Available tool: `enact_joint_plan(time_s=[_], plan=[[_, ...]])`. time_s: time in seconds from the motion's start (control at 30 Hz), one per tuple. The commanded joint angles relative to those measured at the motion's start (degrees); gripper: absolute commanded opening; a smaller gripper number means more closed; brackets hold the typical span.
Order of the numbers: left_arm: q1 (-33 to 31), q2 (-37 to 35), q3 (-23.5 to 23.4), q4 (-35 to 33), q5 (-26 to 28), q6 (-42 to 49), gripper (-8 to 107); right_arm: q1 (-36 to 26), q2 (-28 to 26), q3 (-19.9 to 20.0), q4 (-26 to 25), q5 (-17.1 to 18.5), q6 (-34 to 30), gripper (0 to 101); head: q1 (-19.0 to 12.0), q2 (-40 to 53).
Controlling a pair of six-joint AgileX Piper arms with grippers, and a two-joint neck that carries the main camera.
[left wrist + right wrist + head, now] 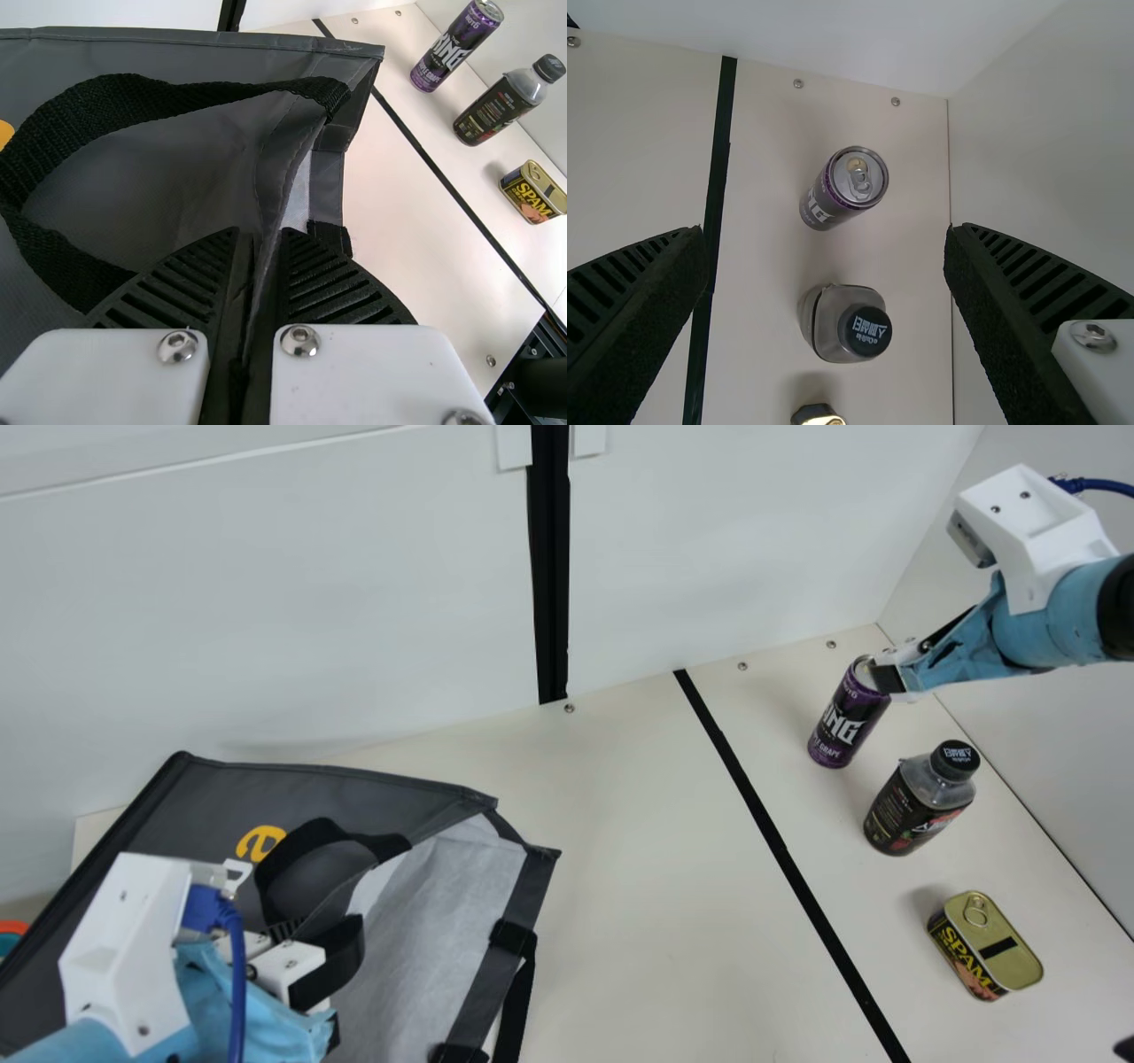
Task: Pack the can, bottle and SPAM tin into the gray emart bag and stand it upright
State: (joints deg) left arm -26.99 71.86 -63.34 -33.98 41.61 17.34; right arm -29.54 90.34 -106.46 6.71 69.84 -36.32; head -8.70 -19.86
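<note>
Left gripper (321,932): fingers brought nearly together, clamped on the bag (199,802); in the left wrist view a fold of its gray fabric runs down between the ribbed pads (197,274). Right gripper (886,677): fingers spread wide apart, nothing held; in the main view its tip overlaps the top of the can (837,731), but the right wrist view puts the can beyond the gap, so contact seems unlikely. Bag on the table (620,868) at the robot's left, lying slanted, its pale lining (425,886) exposed at the mouth, which faces the three groceries. Black handle (297,850) arched over the gray panel, close by the left gripper; part of a yellow-orange letter (260,841) on the same panel. All three groceries outside the bag, on the table at the robot's right, past the black line (780,850). Can: purple, upright, nearest the back wall (310,602). Bottle (921,802): dark label, black cap (956,759) on, upright, between can and SPAM tin (997,948). SPAM tin: resting flat, gold lid with pull ring (975,911) facing up, printed side visible. Can, bottle and tin stand apart from one another in a loose row, near the side wall (1063,779).
</note>
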Motion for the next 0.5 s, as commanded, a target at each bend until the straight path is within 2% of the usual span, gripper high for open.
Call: enact_joint_plan(time_s=[0.0, 0.47], plan=[[0.0, 0.0, 0.0, 0.0, 0.0, 0.0, -8, 0.1, 1.3, -0.6, -0.3, 0.1, 0.3, 95, -1.3, -0.1], [0.0, 0.0, 0.0, 0.0, 0.0, 0.0, -8, 0.0, 10.8, -6.6, -1.0, 0.1, 1.9, 95, -1.3, -0.1]])
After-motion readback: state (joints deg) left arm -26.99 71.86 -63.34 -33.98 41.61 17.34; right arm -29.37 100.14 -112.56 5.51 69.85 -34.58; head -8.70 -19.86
